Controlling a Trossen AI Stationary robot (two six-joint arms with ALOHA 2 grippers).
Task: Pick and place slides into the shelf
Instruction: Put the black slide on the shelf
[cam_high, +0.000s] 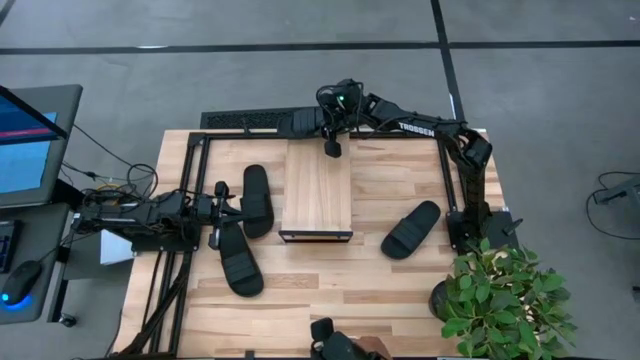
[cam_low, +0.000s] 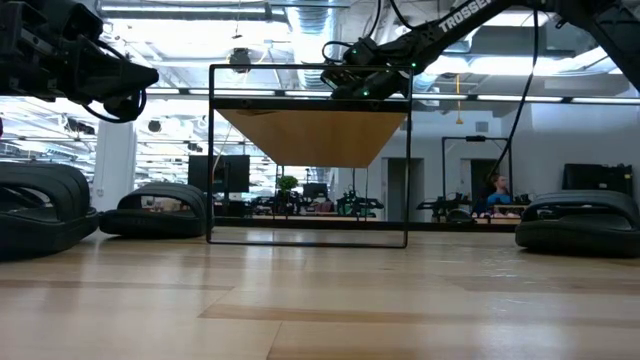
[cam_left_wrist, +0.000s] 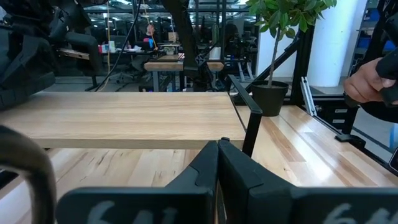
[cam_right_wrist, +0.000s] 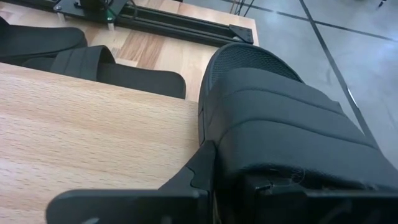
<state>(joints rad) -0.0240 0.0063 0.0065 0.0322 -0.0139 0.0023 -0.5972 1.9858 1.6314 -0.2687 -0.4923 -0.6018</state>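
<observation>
The shelf (cam_high: 318, 190) is a low light-wood rack in the middle of the table. Two black slides (cam_high: 257, 200) (cam_high: 239, 262) lie on the table left of it. A third slide (cam_high: 411, 229) lies to its right. My right gripper (cam_high: 332, 148) hangs at the shelf's far end, shut on the fourth slide (cam_right_wrist: 280, 118), which the arm partly hides in the high view. My left gripper (cam_left_wrist: 217, 163) is shut and holds nothing. It points toward the shelf from the left, between the two left slides (cam_high: 226, 207). My right gripper holds the fourth slide at its near end (cam_right_wrist: 230, 171), beside the ribbed strap. One finger (cam_right_wrist: 200, 168) lies against the slide's side; the slide hides the other. The slide sits just beyond the far edge of the shelf top (cam_right_wrist: 186, 118), above table level.
A potted plant (cam_high: 505, 295) stands at the table's near right corner. Dark frame rails (cam_high: 195, 180) run along the table's left, far and right sides. A person's hand (cam_left_wrist: 367, 81) shows at the table's near edge. A monitor (cam_high: 25, 140) stands left of the table.
</observation>
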